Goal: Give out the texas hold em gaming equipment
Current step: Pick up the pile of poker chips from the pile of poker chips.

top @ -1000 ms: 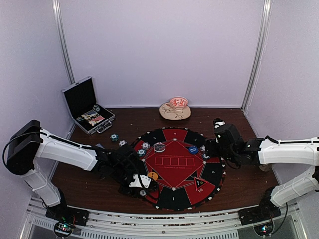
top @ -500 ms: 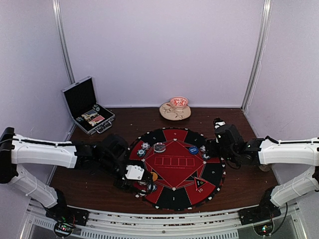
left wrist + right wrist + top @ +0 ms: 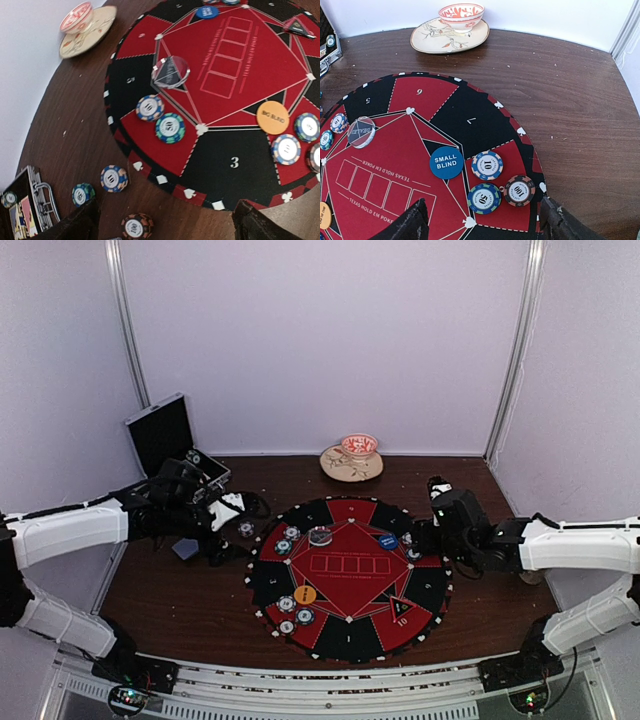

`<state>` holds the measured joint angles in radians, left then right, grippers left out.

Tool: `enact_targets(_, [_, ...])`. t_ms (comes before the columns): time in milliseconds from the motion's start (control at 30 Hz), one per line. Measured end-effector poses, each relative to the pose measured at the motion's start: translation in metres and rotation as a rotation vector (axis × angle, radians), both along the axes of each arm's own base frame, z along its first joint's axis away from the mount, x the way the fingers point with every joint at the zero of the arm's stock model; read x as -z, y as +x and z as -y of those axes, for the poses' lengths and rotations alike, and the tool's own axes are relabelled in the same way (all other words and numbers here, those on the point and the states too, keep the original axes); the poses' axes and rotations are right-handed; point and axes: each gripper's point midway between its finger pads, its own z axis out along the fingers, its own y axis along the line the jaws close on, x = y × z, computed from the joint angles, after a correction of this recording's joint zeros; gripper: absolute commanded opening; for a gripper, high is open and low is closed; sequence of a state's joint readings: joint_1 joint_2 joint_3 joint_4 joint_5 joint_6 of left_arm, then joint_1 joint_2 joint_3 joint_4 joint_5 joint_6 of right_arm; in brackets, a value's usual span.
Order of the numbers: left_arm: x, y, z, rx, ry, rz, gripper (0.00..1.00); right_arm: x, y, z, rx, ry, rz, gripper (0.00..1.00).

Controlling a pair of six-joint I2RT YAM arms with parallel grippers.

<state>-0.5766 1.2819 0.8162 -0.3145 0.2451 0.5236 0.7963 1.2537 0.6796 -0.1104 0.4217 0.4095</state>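
Poker chips lie in threes on the round mat (image 3: 350, 635): one group (image 3: 287, 603) beside the orange disc (image 3: 306, 594) at the front left. Another group (image 3: 487, 165) sits by the blue disc (image 3: 446, 162) on the right. Two chips (image 3: 170, 128) rest on the left segment. Three loose chips (image 3: 114, 178) lie on the wood left of the mat. My left gripper (image 3: 235, 525) hovers over them, open and empty (image 3: 165, 231). My right gripper (image 3: 428, 536) stands open above the right-hand chips (image 3: 482, 227), touching none. A grey-blue card (image 3: 185, 548) lies under the left arm.
The open black case (image 3: 180, 455) stands at the back left, just behind my left wrist. A clear dealer button (image 3: 320, 536) sits on the mat. A plate (image 3: 351, 468) with a red-patterned bowl (image 3: 359, 446) stands at the back wall.
My left gripper has opened and swung from the mat's front-left segment back and left, off the mat toward the case. The chips there now show uncovered. The right arm has not moved.
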Motion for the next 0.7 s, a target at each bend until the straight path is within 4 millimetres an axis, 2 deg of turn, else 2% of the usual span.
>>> enact_targets(100, [0.005,0.024,-0.023,-0.113,-0.009,-0.035,0.98,0.004,0.000,-0.001,-0.003,-0.005,-0.009,0.77])
enact_targets(233, [0.024,0.051,-0.055,-0.243,-0.009,-0.113,0.98,0.005,0.000,-0.002,-0.005,-0.007,-0.013,0.77])
enact_targets(367, [0.046,0.067,-0.080,-0.340,-0.001,-0.184,0.98,0.005,0.000,-0.002,-0.006,-0.006,-0.013,0.77])
enact_targets(600, [0.076,0.072,-0.086,-0.374,0.021,-0.252,0.97,0.006,0.000,-0.003,-0.012,-0.007,-0.015,0.77])
enact_targets(700, [0.081,0.071,-0.086,-0.374,0.027,-0.266,0.95,0.006,0.000,-0.003,-0.012,-0.006,-0.015,0.77])
